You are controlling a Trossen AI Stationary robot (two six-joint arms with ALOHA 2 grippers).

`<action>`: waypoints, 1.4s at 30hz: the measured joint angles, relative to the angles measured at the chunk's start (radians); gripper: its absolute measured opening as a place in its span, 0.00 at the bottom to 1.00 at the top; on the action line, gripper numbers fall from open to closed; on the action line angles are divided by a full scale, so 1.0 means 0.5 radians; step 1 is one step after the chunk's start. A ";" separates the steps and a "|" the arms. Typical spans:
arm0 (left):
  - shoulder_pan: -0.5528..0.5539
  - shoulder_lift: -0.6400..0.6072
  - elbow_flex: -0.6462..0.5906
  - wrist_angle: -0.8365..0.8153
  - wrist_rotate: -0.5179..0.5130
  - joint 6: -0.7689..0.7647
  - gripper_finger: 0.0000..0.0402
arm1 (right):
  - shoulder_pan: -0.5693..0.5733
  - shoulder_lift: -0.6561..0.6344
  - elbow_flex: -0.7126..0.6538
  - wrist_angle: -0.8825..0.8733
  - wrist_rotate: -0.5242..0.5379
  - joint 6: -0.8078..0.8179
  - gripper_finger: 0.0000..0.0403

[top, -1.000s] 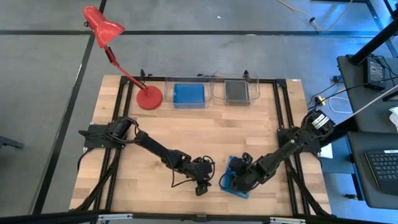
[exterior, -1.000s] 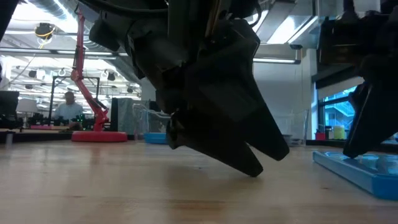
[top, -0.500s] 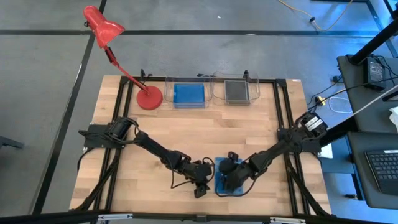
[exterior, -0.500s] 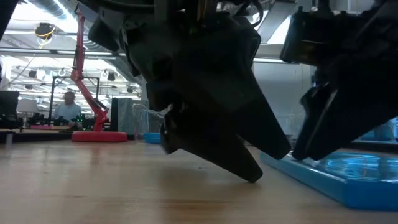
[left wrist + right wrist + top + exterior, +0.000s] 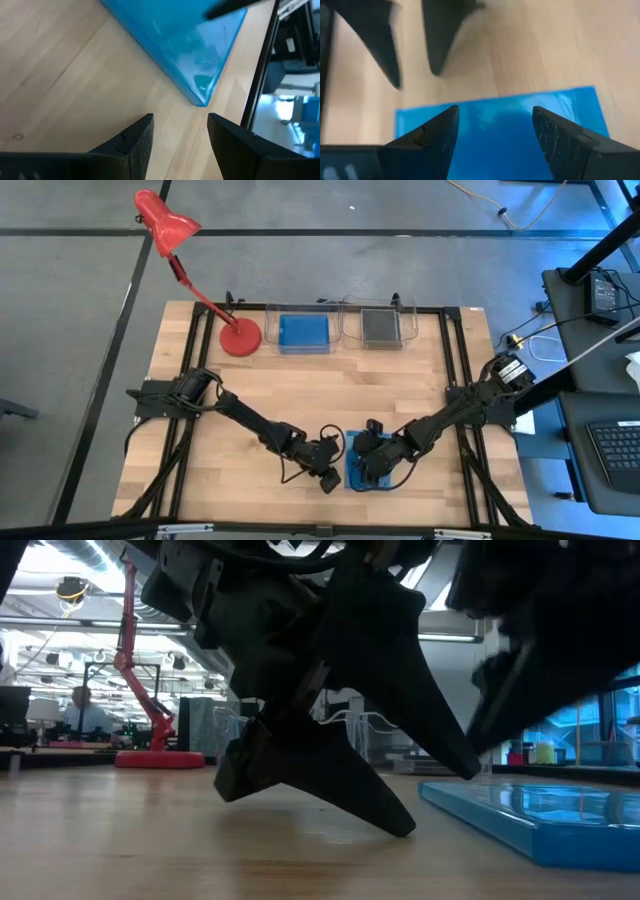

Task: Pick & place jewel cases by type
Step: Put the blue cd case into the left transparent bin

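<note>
A solid blue jewel case (image 5: 353, 478) lies flat on the wooden table near its front edge; it also shows in the low view (image 5: 520, 820). My right gripper (image 5: 372, 464) is open just above the case, its fingers (image 5: 437, 135) spread over the case's blue top (image 5: 495, 135). In the low view it (image 5: 540, 660) hangs clear of the case. My left gripper (image 5: 331, 474) is open, low over the table, just left of the case. Its fingers (image 5: 142, 135) point at a corner of the case (image 5: 202, 97) without reaching it.
Two clear trays stand at the table's far edge: one (image 5: 303, 332) holds a blue case, the other (image 5: 381, 327) a dark grey one. A red desk lamp's base (image 5: 240, 338) stands left of them. A person (image 5: 80, 712) sits far behind the table.
My right gripper has gone toward the table's left edge with the blue case under its fingers. The case has slid left and turned square to the table's edge. The gripper has then risen off it. My left gripper has tipped a little toward the case.
</note>
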 joint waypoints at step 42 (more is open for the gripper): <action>0.058 0.003 -0.003 0.200 -0.208 -0.434 0.46 | 0.494 -0.773 0.008 -0.226 -0.225 0.587 0.63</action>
